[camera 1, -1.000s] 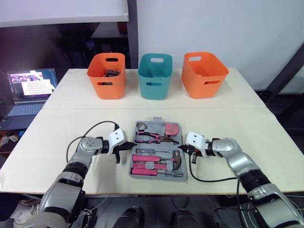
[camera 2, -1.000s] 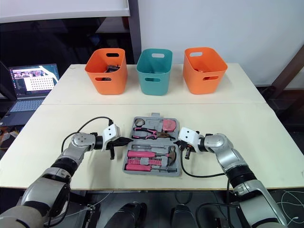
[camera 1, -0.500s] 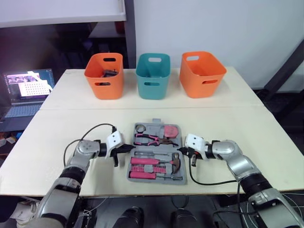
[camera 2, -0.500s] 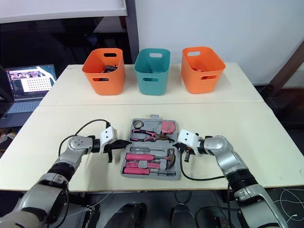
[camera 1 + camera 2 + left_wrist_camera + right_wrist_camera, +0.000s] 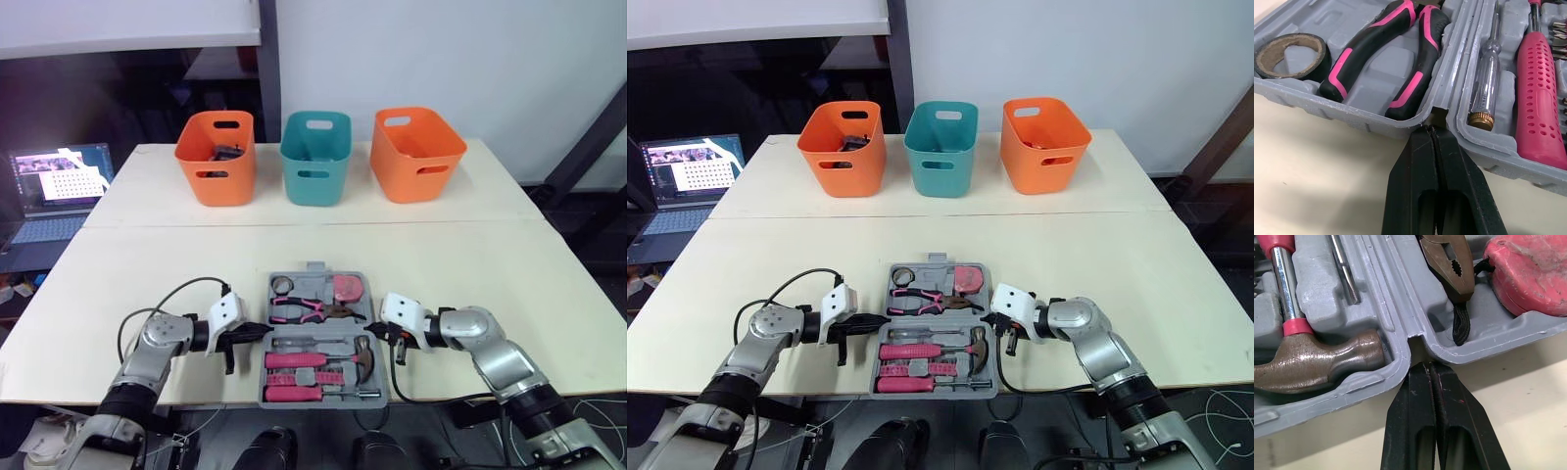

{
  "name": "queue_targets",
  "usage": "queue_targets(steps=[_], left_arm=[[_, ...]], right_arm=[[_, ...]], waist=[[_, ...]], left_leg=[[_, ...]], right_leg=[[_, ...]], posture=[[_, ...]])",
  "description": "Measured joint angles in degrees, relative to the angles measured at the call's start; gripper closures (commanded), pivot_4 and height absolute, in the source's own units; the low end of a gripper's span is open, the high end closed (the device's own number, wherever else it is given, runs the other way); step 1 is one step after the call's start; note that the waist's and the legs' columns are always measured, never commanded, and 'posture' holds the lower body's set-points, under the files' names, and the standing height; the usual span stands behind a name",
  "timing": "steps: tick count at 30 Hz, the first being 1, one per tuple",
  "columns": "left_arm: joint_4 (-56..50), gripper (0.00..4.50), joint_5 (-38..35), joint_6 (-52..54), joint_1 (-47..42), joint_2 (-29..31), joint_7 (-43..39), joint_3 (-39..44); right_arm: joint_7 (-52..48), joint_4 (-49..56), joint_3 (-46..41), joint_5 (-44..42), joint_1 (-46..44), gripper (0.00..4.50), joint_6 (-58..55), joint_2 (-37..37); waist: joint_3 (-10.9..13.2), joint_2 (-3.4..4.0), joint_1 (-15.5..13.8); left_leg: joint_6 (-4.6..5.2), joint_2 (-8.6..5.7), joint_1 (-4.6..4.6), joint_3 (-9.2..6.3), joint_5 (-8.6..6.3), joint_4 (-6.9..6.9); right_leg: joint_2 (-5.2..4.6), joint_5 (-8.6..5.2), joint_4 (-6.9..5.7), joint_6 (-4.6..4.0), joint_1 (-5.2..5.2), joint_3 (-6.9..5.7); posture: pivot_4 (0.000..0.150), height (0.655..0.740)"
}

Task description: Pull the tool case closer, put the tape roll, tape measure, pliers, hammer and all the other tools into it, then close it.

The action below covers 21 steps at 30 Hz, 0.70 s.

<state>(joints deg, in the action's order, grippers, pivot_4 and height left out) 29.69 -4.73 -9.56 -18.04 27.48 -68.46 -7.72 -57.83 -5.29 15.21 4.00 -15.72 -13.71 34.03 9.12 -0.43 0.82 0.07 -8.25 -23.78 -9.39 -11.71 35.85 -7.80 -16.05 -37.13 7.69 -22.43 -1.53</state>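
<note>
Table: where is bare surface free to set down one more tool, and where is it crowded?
Free: the wide band of table between the basket row and the tool case, and the areas outside each arm. Crowded: the front edge, where the left claw and right claw touch the case's sides, and the back, with the baskets.

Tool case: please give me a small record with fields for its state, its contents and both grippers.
state: tool case open, flat on the table
far half: tape roll, pliers, tape measure
near half: hammer, pink screwdriver
left gripper: shut, tips at the case's left hinge gap
right gripper: shut, tips at the right hinge gap
</note>
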Motion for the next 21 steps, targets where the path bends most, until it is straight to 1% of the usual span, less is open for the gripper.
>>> queue_targets(steps=[6,21], left_arm=[[-0.3,4.5,0.48,0.35,0.43,-0.67,0.24,-0.27],[6.08,4.5,2.24,-1.07,-4.91,-2.65,0.8,-0.75]], right_arm=[[0.01,0.26,-0.45,-0.37,0.43,4.4,-0.57,-0.11],[-0.57,-3.08,-1.41,-0.71,-1.42,4.4,0.14,-0.06]], waist=[[0.0,0.0,-0.16],[0.0,0.0,-0.51]], left_leg=[[0.0,0.0,0.0,0.0,0.0,0.0],[0.0,0.0,0.06,-0.01,0.01,0.09]], right_leg=[[0.0,0.0,0.0,0.0,0.01,0.0],[0.01,0.02,-0.02,-0.01,0.1,-0.01]], posture=[[0.15,0.74],[0.15,0.74]])
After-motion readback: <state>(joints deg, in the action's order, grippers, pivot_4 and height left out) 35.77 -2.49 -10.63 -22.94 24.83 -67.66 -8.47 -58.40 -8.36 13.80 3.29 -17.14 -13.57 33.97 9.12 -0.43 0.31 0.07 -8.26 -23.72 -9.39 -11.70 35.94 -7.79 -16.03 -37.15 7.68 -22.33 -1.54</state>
